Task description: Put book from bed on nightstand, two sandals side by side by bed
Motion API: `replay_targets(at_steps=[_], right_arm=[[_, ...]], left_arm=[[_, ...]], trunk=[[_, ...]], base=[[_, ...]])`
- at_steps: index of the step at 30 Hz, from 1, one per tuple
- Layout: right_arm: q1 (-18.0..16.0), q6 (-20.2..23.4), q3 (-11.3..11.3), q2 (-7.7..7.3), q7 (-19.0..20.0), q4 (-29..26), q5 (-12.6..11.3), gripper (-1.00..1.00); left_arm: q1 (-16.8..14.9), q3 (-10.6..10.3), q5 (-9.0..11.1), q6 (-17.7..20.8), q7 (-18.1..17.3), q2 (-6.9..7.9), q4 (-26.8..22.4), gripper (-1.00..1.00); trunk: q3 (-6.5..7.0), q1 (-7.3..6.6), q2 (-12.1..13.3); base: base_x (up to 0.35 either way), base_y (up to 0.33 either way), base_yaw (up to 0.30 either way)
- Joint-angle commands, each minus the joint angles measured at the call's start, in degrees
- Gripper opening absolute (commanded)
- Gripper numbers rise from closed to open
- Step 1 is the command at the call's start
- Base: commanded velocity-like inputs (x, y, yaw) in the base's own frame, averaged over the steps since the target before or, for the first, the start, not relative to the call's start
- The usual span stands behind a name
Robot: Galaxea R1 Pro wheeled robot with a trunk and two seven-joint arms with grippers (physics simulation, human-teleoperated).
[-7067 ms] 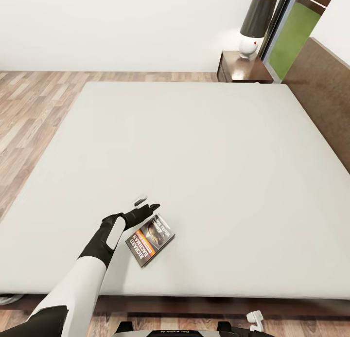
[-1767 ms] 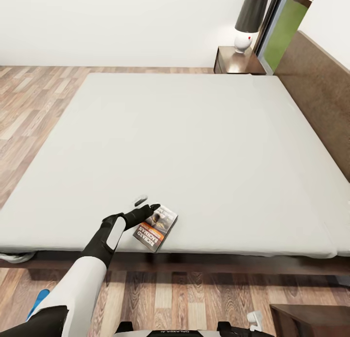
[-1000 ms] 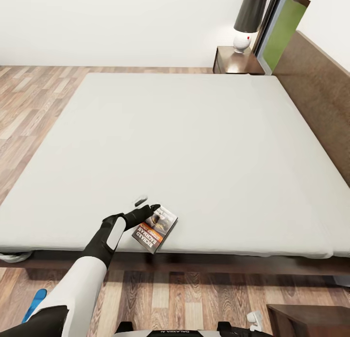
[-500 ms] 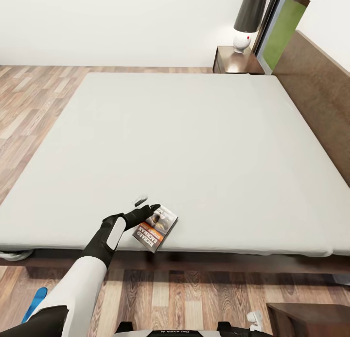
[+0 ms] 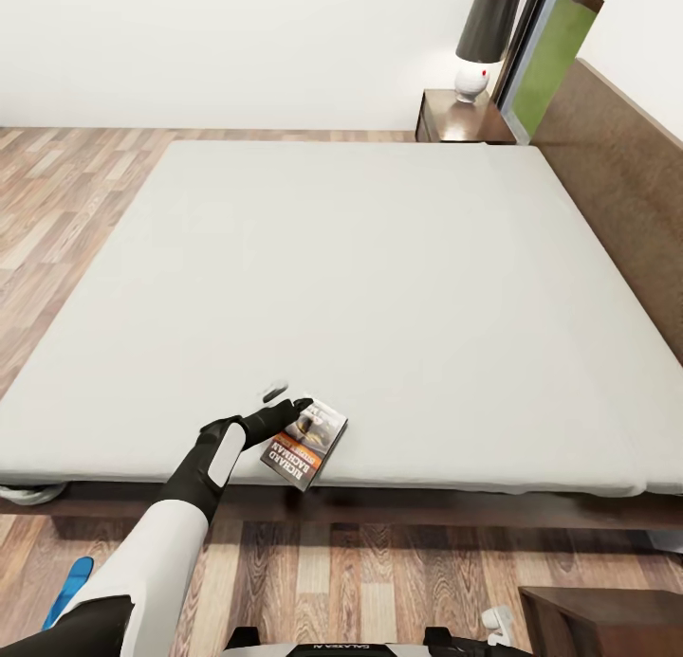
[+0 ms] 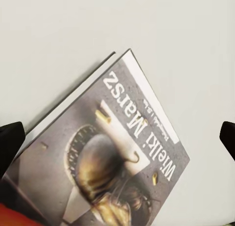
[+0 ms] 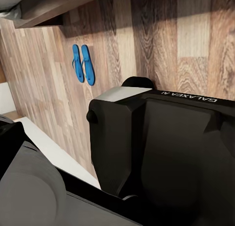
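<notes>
The thin dark paperback book [image 5: 305, 442] lies on the pale grey bed [image 5: 379, 287] between the left gripper's [image 5: 287, 398] spread fingers, ungrasped; both bright blue sandals [image 7: 83, 64] sit paired.

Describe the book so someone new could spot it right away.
Find the big pale grey bed. At its near edge, beside the left hand, lies the book: a thin paperback with a dark cover, orange band and white lettering, the one item on the mattress.
</notes>
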Motion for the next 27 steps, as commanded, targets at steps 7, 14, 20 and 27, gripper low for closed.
replay_targets(at_steps=[7, 14, 20, 27], right_arm=[[-0.01, 0.53, 0.27, -0.07, -0.01, -0.03, -0.6, 1.0], [-0.01, 0.5, 0.34, -0.07, -0.01, -0.03, -0.6, 1.0], [-0.01, 0.52, 0.34, -0.06, -0.01, -0.03, -0.6, 1.0], [-0.01, 0.51, 0.32, -0.07, -0.01, -0.03, -0.6, 1.0]], left_arm=[[-0.04, 0.37, 0.2, 0.54, -0.18, -0.08, -0.06, 1.0], [-0.04, 0.37, 0.19, 0.51, -0.18, -0.08, -0.1, 1.0], [-0.03, 0.37, 0.2, 0.51, -0.11, -0.08, -0.06, 1.0], [-0.02, 0.37, 0.2, 0.51, -0.1, -0.08, -0.1, 1.0]], trunk=[[-0.03, 0.0, -0.02], [-0.03, 0.0, -0.02], [-0.03, 0.0, -0.02], [1.05, -1.32, 2.38]], base=[[0.0, 0.0, 0.0], [0.0, 0.0, 0.0], [0.0, 0.0, 0.0], [0.0, 0.0, 0.0]])
